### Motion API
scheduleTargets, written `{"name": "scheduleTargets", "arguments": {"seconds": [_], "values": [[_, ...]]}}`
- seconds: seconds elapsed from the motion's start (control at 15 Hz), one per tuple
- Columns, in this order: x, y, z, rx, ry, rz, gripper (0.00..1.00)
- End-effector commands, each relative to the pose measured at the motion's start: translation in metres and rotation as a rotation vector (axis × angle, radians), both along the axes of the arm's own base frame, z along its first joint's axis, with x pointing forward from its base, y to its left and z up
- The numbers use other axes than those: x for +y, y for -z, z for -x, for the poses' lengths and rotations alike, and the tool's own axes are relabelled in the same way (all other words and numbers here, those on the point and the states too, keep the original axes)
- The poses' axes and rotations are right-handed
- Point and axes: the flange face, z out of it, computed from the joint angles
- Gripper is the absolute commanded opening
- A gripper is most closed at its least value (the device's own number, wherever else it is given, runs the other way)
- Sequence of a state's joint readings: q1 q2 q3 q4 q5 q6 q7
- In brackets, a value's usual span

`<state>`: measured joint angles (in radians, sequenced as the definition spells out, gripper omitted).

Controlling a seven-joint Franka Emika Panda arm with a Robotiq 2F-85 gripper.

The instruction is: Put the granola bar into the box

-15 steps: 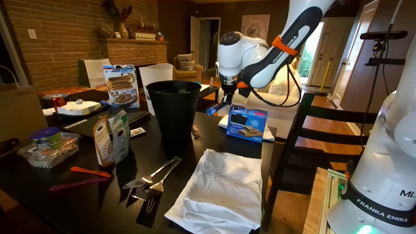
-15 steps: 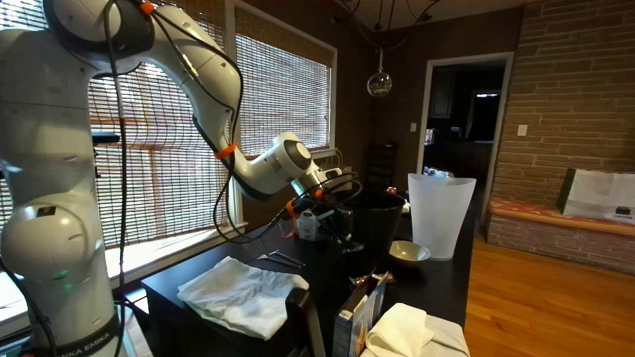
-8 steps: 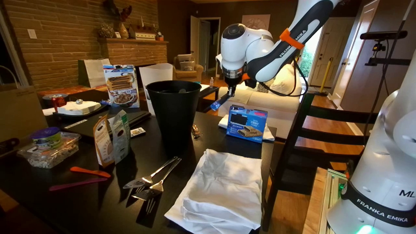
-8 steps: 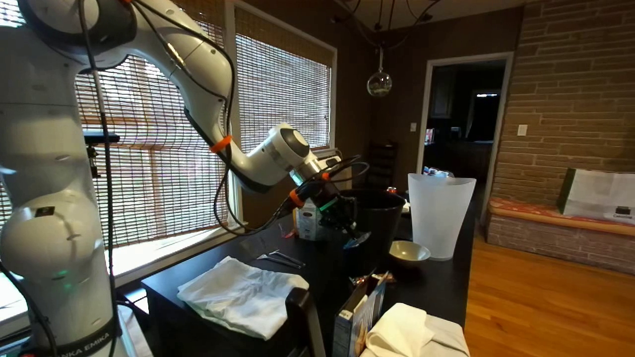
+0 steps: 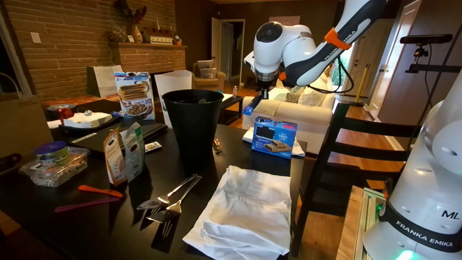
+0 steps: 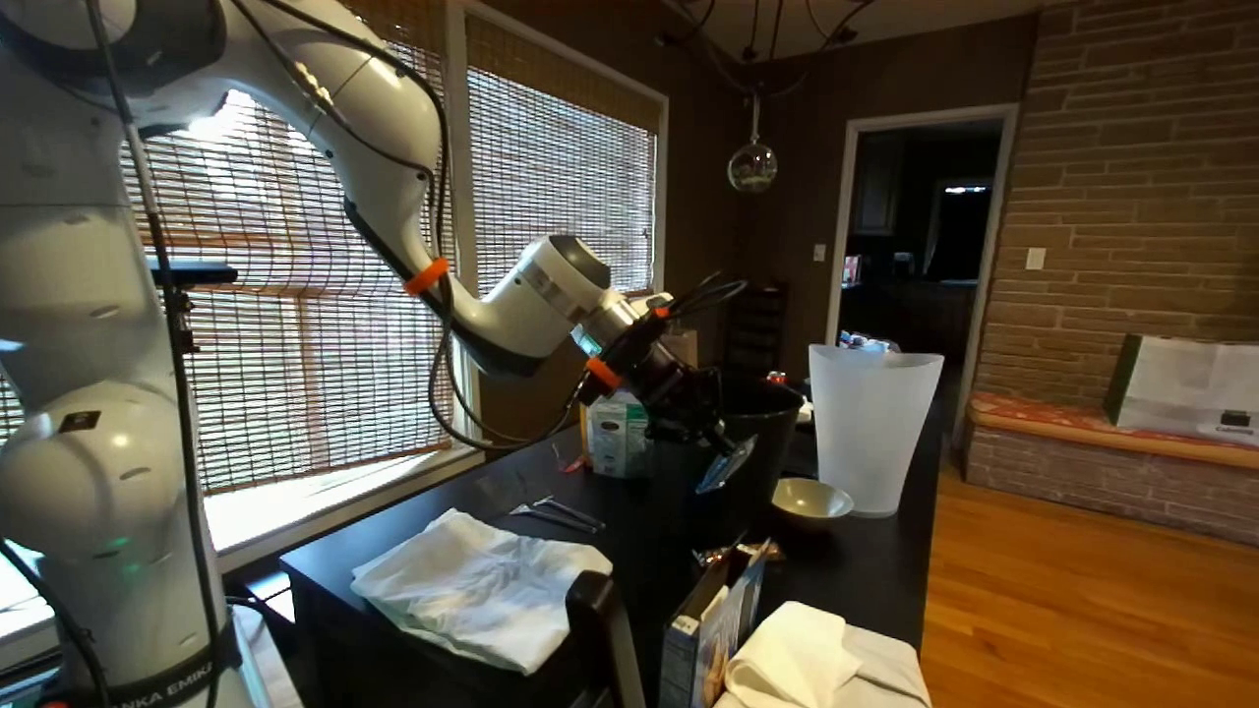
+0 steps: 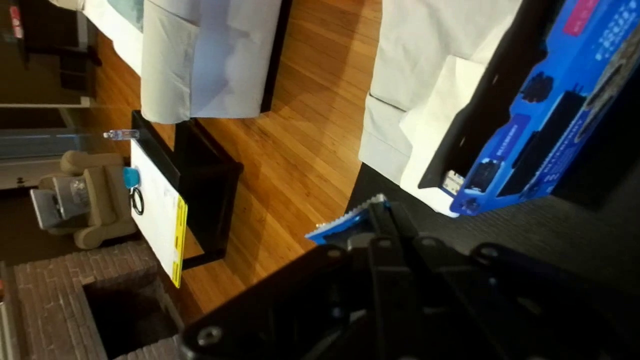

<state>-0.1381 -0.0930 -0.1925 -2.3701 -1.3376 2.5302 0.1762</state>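
Note:
The granola bar is a small blue wrapper with a serrated edge. It shows in both exterior views [image 5: 248, 109] [image 6: 726, 468] and in the wrist view [image 7: 340, 229]. My gripper [image 5: 259, 97] [image 6: 724, 442] [image 7: 393, 216] is shut on one end of it and holds it tilted, in the air above the table. The blue box [image 5: 275, 138] [image 6: 710, 621] [image 7: 530, 135] stands upright at the table edge, and its top is open in the wrist view. The gripper and bar are above and beside the box, apart from it.
A tall black bin [image 5: 193, 126] [image 6: 752, 433] stands beside the box. White cloths [image 5: 249, 209] [image 6: 816, 654] lie in front of and behind the box. A bowl [image 6: 811, 499] and a white bin [image 6: 873, 433] stand nearby. A chair [image 5: 332, 144] is close to the table edge.
My gripper has risen with the granola bar in it and shifted to the right in both exterior views. The bar is more steeply tilted. The box has not moved.

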Motion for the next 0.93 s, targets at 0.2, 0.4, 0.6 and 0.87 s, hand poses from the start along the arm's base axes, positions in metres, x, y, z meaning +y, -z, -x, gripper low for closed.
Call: {"name": "scheduleTargets", "arguments": {"seconds": [0.2,0.4,0.6,0.87], "values": [[-0.02,-0.013,0.031,0.036,-0.041,0.089,0.01],[-0.005,-0.002,0.042,0.056,0.041,-0.011,0.01],[0.017,0.023,0.055,0.114,0.15,-0.076,0.01],[0.043,0.06,0.068,0.193,0.379,-0.16,0.01]]}}
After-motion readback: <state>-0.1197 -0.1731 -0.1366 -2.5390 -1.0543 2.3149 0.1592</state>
